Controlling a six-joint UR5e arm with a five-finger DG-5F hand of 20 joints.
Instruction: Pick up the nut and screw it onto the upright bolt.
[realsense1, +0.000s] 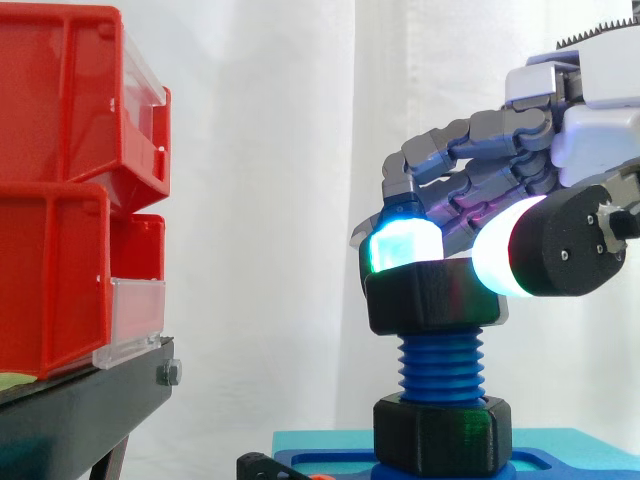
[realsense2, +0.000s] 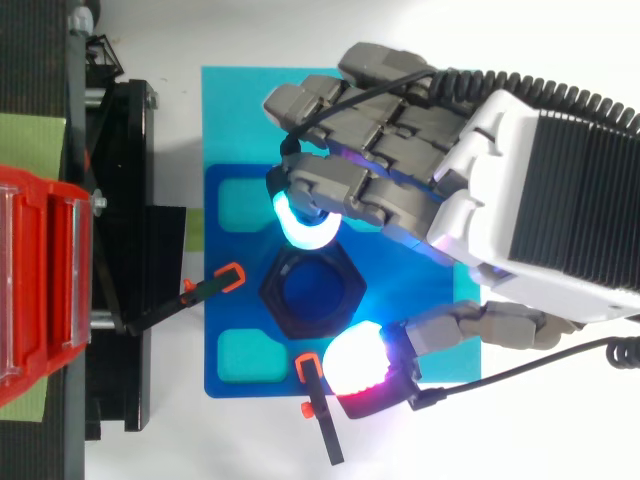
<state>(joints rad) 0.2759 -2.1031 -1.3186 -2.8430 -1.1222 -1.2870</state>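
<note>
- While the hand (realsense1: 480, 170) reaches in from the right, its fingers curl down over the bolt top and pinch the nut. A cyan pad (realsense1: 400, 245) presses one side and the white thumb pad (realsense1: 500, 260) presses the opposite side.
- Nut (realsense1: 430, 300): black, hexagonal, sitting level at the very top of the upright blue bolt (realsense1: 440, 365). Bare thread shows beneath it.
- Lower nut (realsense1: 443, 432): also black, seated at the bolt's foot, apart from the held one.
- The bolt stands at the middle of the blue base plate (realsense2: 240, 370), which lies on a teal mat (realsense2: 225, 110). An orange-tipped clamp (realsense2: 215, 285) sits at the plate's left edge.
- Red bins (realsense1: 60, 200) on the black stand (realsense1: 80, 410), well apart to the left.
- Judgement: pickup looks done and threading is the step in hand. Cannot tell whether the first thread has caught.
- Next move calls for a level nut, a turn about the bolt's axis under light downward pressure, then a release and regrip. Any tilt risks cross-threading.
</note>
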